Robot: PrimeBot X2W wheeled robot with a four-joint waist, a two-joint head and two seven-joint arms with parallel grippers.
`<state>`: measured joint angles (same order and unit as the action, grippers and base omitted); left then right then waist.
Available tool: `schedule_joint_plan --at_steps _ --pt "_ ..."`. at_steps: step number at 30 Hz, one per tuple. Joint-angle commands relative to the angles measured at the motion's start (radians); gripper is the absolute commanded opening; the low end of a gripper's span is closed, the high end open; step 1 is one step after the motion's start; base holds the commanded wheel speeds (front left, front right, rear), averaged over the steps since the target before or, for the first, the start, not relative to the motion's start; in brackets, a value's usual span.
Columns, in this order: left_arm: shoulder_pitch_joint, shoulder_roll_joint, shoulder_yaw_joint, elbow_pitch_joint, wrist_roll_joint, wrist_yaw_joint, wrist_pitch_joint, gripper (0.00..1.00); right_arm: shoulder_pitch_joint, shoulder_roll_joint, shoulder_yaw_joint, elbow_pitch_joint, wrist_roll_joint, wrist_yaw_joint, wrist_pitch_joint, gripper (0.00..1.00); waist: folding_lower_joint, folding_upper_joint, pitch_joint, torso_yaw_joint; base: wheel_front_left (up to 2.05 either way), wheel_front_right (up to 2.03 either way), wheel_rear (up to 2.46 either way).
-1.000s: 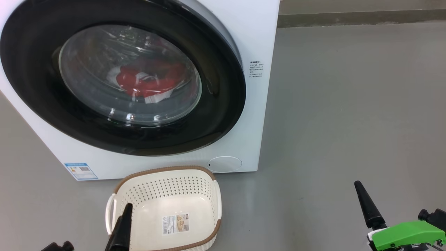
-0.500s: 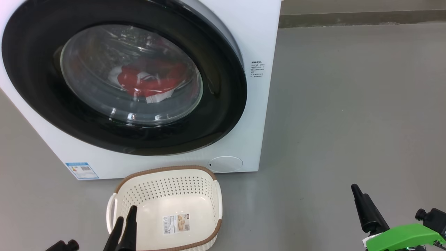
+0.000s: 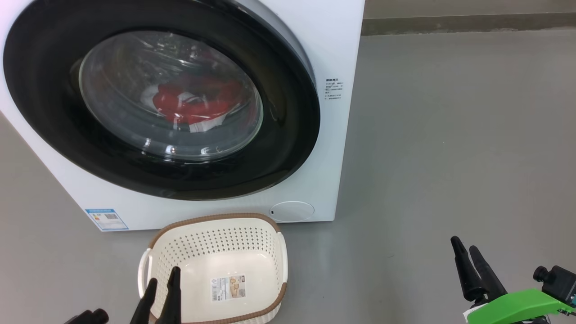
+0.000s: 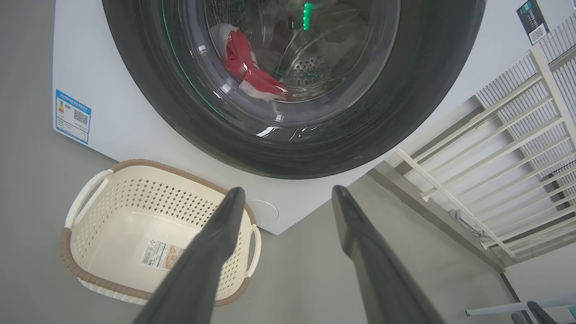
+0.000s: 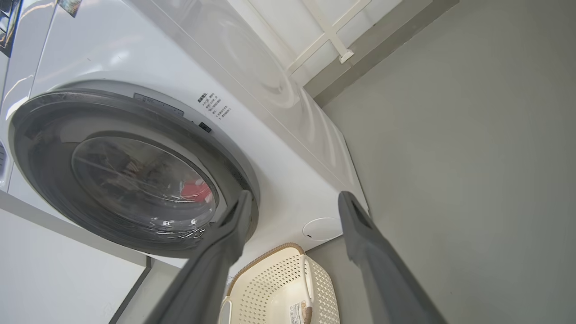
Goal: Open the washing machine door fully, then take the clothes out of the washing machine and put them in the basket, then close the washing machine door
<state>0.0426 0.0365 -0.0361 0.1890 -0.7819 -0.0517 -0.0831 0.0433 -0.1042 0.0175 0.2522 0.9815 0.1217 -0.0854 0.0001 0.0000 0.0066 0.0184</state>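
Observation:
The white washing machine (image 3: pixel 333 135) has its black-rimmed door (image 3: pixel 279 148) shut against its front. Red clothes (image 3: pixel 193 103) lie behind the glass, also seen as clothes (image 4: pixel 245 67) and clothes (image 5: pixel 195 191). The cream basket (image 3: pixel 202 252) stands empty on the floor right before the machine. My left gripper (image 3: pixel 163 276) hangs open over the basket's near left edge, empty. In its wrist view, the left gripper (image 4: pixel 288 191) points at the door (image 4: pixel 382 121) above the basket (image 4: pixel 148 198). My right gripper (image 3: pixel 463 244) is open and empty over bare floor at the lower right; the right gripper (image 5: pixel 295 194) faces the door (image 5: pixel 40 157) and basket (image 5: pixel 274 274).
A blue label (image 3: pixel 106 218) and a round white cap (image 3: pixel 291 210) sit low on the machine's front. Grey floor (image 3: pixel 450 135) stretches to the right up to a wall skirting (image 3: pixel 450 22). A white slatted rack (image 4: pixel 495 148) stands beside the machine.
Both wrists have turned, so each gripper now shows two fingers side by side. The left gripper has edged right, the right one slightly left. The camera has shifted a little.

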Motion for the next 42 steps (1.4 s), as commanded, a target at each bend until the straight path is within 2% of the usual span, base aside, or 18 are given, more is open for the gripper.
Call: schedule_joint_plan --at_steps 1,20,42 --pt "-0.012 0.013 0.013 -0.038 0.044 0.006 -0.016 1.0 -0.002 -0.023 0.018 -0.032 -0.031 0.005 -0.017 1.0 -0.0001 0.0 0.0 0.001 0.0 0.0 0.0" --pt "0.008 0.011 0.021 -0.07 0.25 0.001 -0.069 1.0 0.023 -0.039 0.037 -0.053 -0.174 0.007 -0.068 1.0 -0.0001 0.0 0.003 0.001 0.0 0.0 0.0" --pt "0.035 0.012 0.019 -0.088 0.486 0.005 -0.133 1.0 0.068 -0.035 0.006 -0.082 -0.312 0.008 -0.131 1.0 -0.0001 0.0 0.004 0.003 0.0 0.0 0.0"
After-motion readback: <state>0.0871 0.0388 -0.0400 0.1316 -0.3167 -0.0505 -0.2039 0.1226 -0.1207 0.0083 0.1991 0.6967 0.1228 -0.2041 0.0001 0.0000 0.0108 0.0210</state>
